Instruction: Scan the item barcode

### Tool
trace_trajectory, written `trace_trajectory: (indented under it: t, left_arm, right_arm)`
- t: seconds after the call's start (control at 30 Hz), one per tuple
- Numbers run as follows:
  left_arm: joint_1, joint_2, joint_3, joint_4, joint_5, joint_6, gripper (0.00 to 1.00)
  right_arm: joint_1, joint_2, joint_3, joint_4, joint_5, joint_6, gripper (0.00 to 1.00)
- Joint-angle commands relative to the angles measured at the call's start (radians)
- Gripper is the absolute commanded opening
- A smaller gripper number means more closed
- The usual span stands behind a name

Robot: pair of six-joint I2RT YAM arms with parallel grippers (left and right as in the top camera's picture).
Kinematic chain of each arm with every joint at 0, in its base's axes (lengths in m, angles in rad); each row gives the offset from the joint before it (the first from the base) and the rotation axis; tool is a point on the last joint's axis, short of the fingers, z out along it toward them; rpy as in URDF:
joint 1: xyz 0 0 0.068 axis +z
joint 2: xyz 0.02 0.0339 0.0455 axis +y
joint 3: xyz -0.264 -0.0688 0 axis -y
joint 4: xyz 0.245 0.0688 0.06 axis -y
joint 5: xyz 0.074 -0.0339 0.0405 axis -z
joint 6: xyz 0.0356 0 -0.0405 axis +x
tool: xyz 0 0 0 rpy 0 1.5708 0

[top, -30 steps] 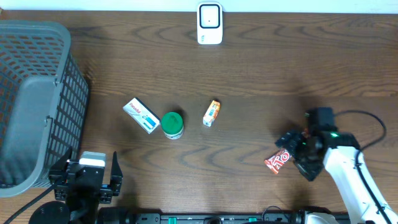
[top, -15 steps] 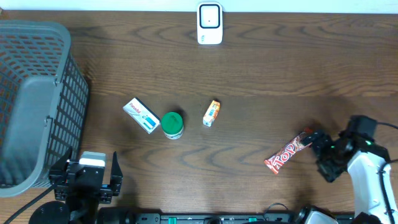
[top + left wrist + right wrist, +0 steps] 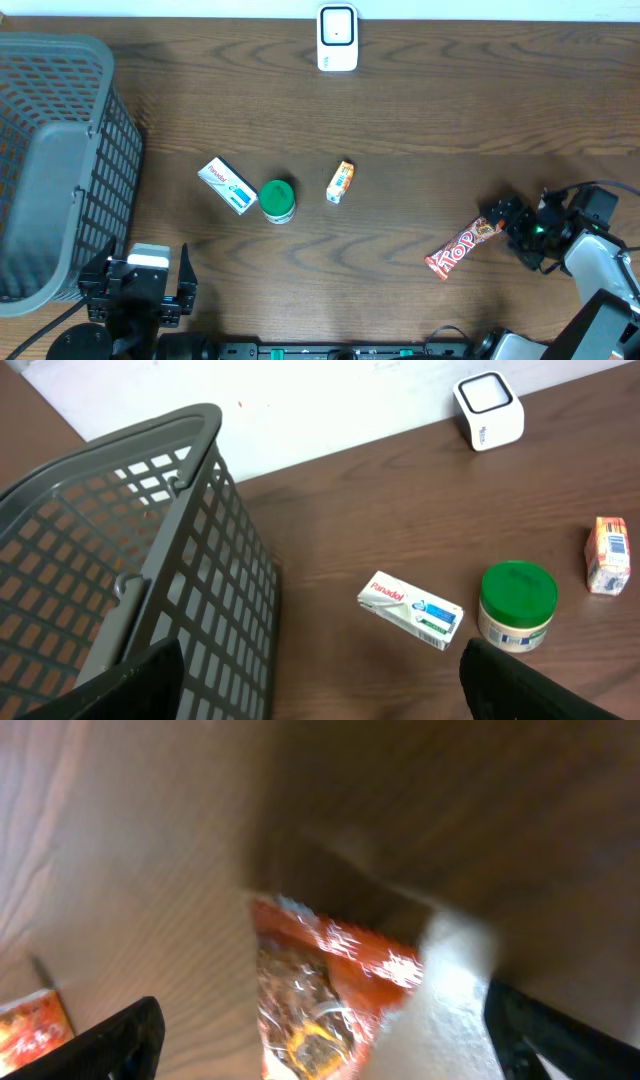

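My right gripper (image 3: 514, 232), jaws spread wide and holding nothing, sits at the end of the chocolate bar (image 3: 462, 247). The bar lies flat, well apart from the scanner (image 3: 338, 38), on its right-front side. Judgement: straddle the wrapper squarely, close gently, keep the barcode uncovered.

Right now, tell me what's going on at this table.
The right gripper sits with open jaws at one end of the red candy bar, which lies flat on the table, not gripped. The left gripper is parked open beside the basket. The Panadol box, green-lidded jar and small orange box lie mid-table, and the scanner stands at the far edge.
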Motion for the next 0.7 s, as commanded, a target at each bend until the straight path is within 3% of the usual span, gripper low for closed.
trace_trajectory:
  t: [0.0,0.2,0.47,0.57,0.63,0.67]
  left_arm:
    - [-0.003,0.004,0.0,-0.001,-0.002,-0.013,0.86]
    - [-0.003,0.004,0.0,0.0,-0.002,-0.013,0.86]
    - [-0.003,0.004,0.0,-0.001,-0.002,-0.013,0.86]
    - [-0.003,0.004,0.0,-0.001,-0.002,-0.013,0.86]
    - [-0.003,0.004,0.0,0.0,-0.002,-0.013,0.86]
    - [-0.003,0.004,0.0,-0.001,-0.002,-0.013,0.86]
  right_arm:
    - [-0.002,0.099,-0.042,0.026,-0.084,-0.045,0.96]
    - [-0.003,0.21,-0.047,0.077,-0.082,-0.064,0.88]
    - [-0.034,0.295,-0.047,0.074,-0.085,-0.086,0.6]
    - [-0.065,0.295,-0.047,0.068,-0.085,-0.106,0.56]
    - [-0.084,0.295,-0.047,0.069,-0.085,-0.109,0.45]
    - [-0.093,0.295,-0.047,0.07,-0.085,-0.109,0.35]
